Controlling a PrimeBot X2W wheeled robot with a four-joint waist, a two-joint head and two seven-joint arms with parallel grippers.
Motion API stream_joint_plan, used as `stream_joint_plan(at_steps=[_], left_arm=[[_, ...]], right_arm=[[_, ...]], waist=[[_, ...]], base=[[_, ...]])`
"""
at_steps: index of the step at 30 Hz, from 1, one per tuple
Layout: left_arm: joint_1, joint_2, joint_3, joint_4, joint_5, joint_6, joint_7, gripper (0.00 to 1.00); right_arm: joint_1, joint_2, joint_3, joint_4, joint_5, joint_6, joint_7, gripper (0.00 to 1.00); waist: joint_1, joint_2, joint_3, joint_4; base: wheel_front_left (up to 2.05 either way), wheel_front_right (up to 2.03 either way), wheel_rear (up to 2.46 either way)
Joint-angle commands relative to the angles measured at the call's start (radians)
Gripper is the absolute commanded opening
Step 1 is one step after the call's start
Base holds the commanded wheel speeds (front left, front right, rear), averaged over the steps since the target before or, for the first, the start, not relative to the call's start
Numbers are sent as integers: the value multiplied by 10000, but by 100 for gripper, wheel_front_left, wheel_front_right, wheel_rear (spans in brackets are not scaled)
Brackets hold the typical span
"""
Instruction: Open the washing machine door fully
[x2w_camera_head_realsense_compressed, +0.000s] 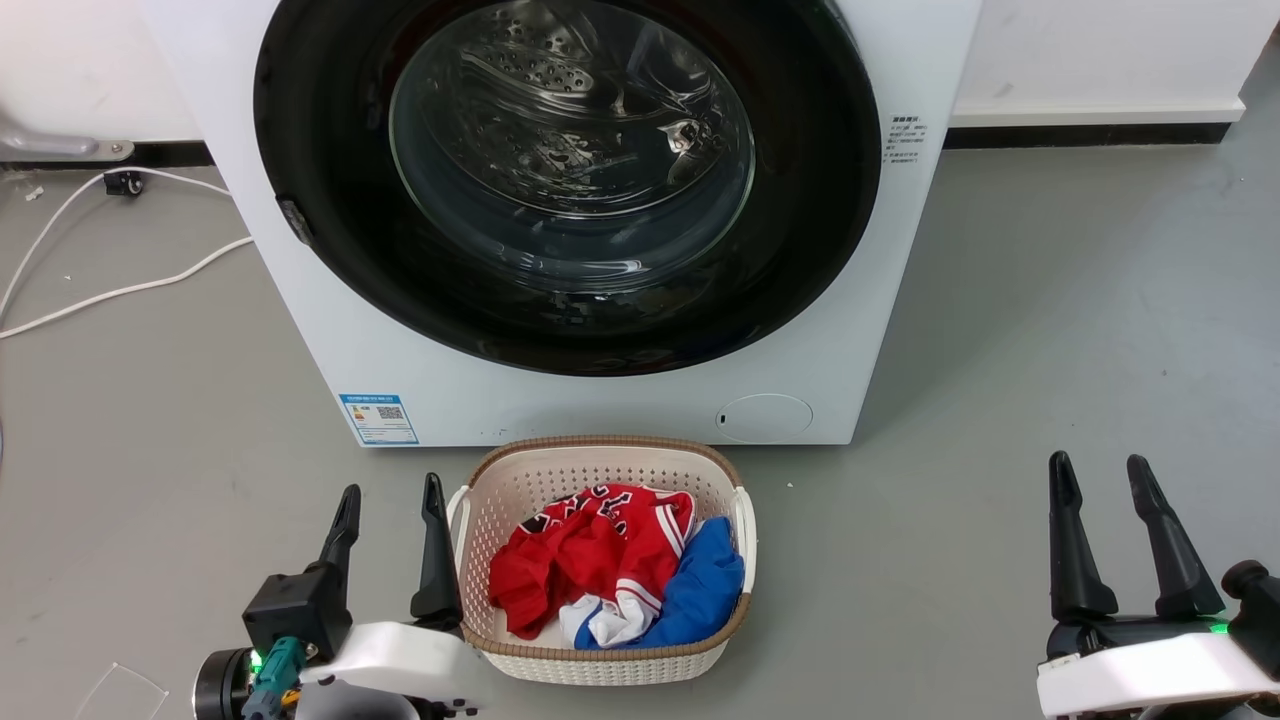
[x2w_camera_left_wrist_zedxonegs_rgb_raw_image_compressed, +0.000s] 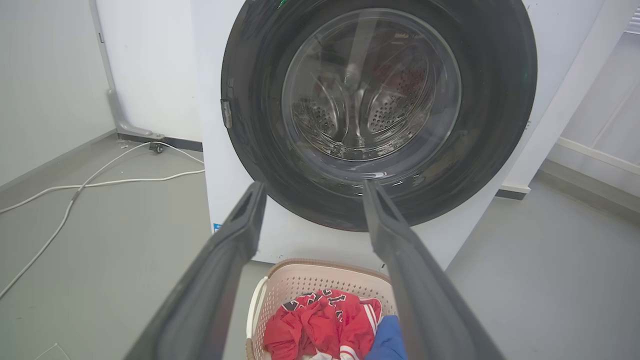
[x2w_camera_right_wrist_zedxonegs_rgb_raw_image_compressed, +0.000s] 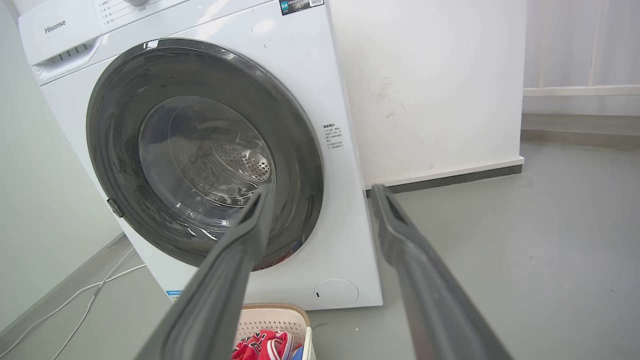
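The white washing machine (x2w_camera_head_realsense_compressed: 640, 400) stands straight ahead on the grey floor. Its washing machine door (x2w_camera_head_realsense_compressed: 330, 270), a large glossy black disc with a clear glass window, lies flush against the front, with a small latch on its left rim. The door (x2w_camera_left_wrist_zedxonegs_rgb_raw_image_compressed: 500, 100) and machine (x2w_camera_left_wrist_zedxonegs_rgb_raw_image_compressed: 210, 100) show in the left wrist view, and the door (x2w_camera_right_wrist_zedxonegs_rgb_raw_image_compressed: 115, 125) and machine (x2w_camera_right_wrist_zedxonegs_rgb_raw_image_compressed: 345, 210) in the right wrist view. My left gripper (x2w_camera_head_realsense_compressed: 390, 495) (x2w_camera_left_wrist_zedxonegs_rgb_raw_image_compressed: 312, 187) is open, low at the left of the basket. My right gripper (x2w_camera_head_realsense_compressed: 1102, 465) (x2w_camera_right_wrist_zedxonegs_rgb_raw_image_compressed: 320, 192) is open at the lower right, far from the door.
A cream laundry basket (x2w_camera_head_realsense_compressed: 590, 460) with red, blue and white clothes sits on the floor just before the machine, between my grippers. White cables (x2w_camera_head_realsense_compressed: 120, 290) run across the floor at the left. A white wall with a dark skirting (x2w_camera_head_realsense_compressed: 1090, 130) stands behind.
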Motion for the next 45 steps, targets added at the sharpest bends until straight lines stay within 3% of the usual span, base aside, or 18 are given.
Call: stream_joint_plan(at_steps=[1,32,45], left_arm=[[32,-33,-29,-114,287,22,-107,100],[429,-445,205,59,2849,-232,-743,100],[523,-750,671,337,2752,-678,-778,100]], right_arm=[[57,-8,-12,-142,-195,21,-119,100],[444,-2,-136,-334,-1739,14,-760,100],[510,0,-80,-212,-1560,13,-788,100]], waist=[[0,0,-4,-15],[-1,0,-21,-20],[-1,0,-34,-12]], base=[[0,0,0],[0,0,0],[0,0,0]])
